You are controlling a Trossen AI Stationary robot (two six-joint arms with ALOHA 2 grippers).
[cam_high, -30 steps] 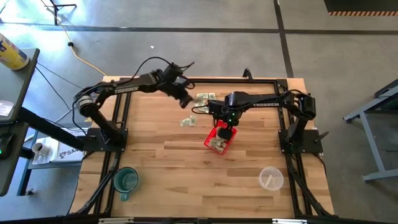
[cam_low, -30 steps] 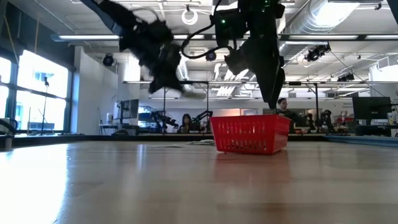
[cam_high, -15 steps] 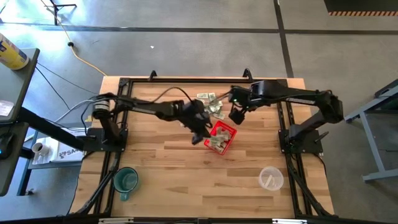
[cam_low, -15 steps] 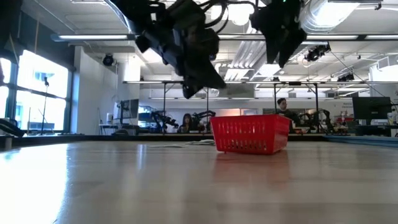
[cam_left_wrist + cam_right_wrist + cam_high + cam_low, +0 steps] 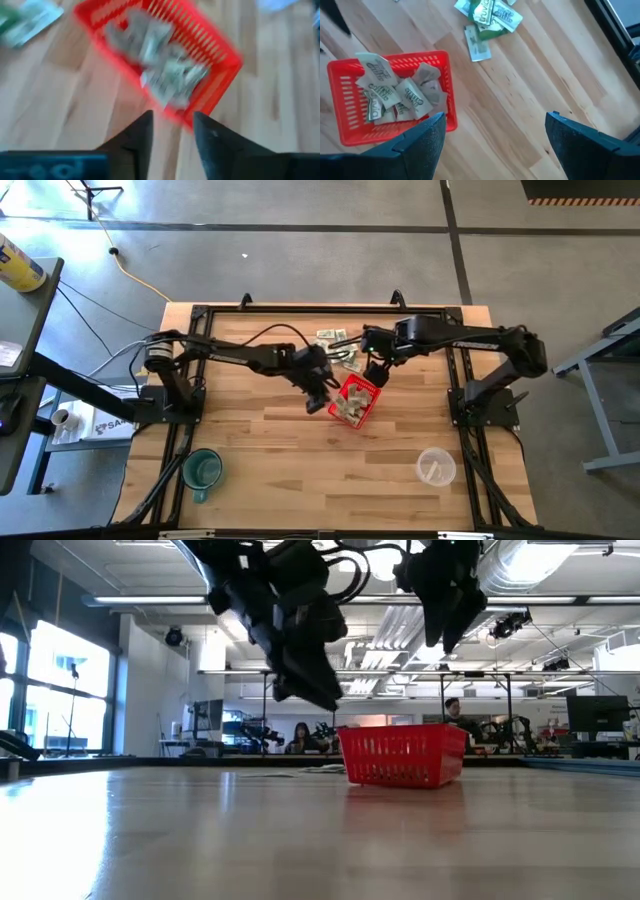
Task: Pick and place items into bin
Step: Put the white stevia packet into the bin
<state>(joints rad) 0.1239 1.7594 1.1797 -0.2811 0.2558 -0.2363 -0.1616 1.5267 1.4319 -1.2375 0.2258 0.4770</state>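
The red bin (image 5: 352, 401) stands on the wooden table near its middle, with several crumpled green-and-white items (image 5: 395, 92) inside. More items (image 5: 338, 340) lie flat on the table beyond the bin, toward the far edge. My left gripper (image 5: 172, 125) hovers open just left of the bin, above the table, with nothing between its fingers. My right gripper (image 5: 495, 132) hangs wide open above the table between the bin and the loose items (image 5: 489, 15), holding nothing. In the low view both grippers are above the bin's rim (image 5: 400, 730).
A green mug (image 5: 203, 470) stands near the front left and a clear plastic cup (image 5: 435, 468) near the front right. Black frame rails (image 5: 190, 360) run along the table's left, right and far edges. Bare wood lies in front of the bin.
My left gripper has swung from the table's far left part toward the bin and come down beside its left side. My right gripper has risen from over the bin and drawn back toward the far edge, near the loose items. The bin has stayed put.
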